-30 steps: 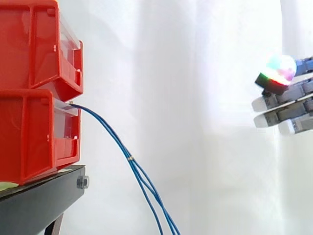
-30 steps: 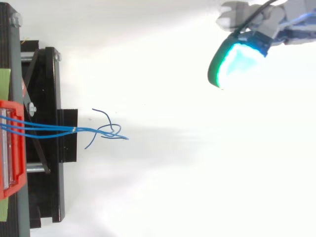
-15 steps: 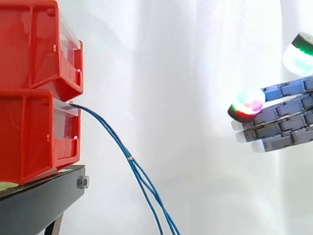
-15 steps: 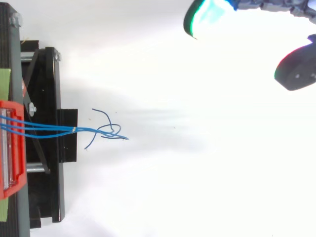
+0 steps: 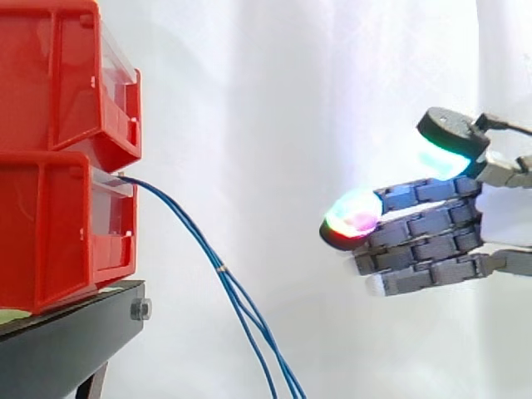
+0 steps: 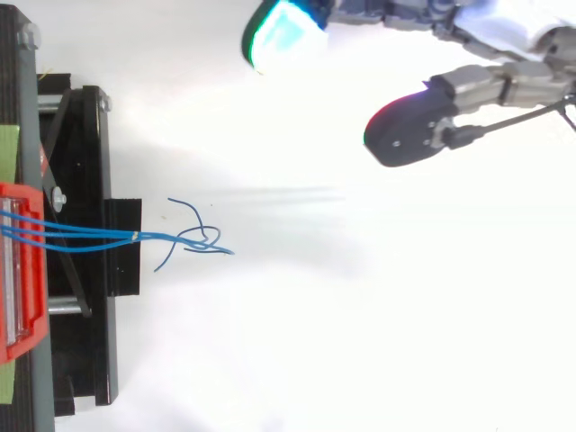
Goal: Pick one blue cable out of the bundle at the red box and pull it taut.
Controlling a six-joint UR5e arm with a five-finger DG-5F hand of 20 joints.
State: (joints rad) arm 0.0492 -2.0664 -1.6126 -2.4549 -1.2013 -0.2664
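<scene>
Upper bin [image 5: 75,75] sits on the lower bin [image 5: 58,233], and both rest on a stand [image 5: 66,345] at left. Cables [image 5: 219,268] leave the lower bin's front and hang down to the right, past the stand's edge. The hand [image 5: 424,247] is at right, level with the lower bin and well apart from the cables. Seen from above, it lies off to one side of their line. A curtain [image 5: 291,100] hangs behind all.

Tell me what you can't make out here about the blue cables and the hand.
- Where the blue cables begin: side view, hidden inside the lower red bin.
- Their lower run: side view, cut off by the bottom edge.
- How many strands there are: top view, too thin and tangled.
- The wrist behind the hand: side view, cut off by the right edge.
</scene>
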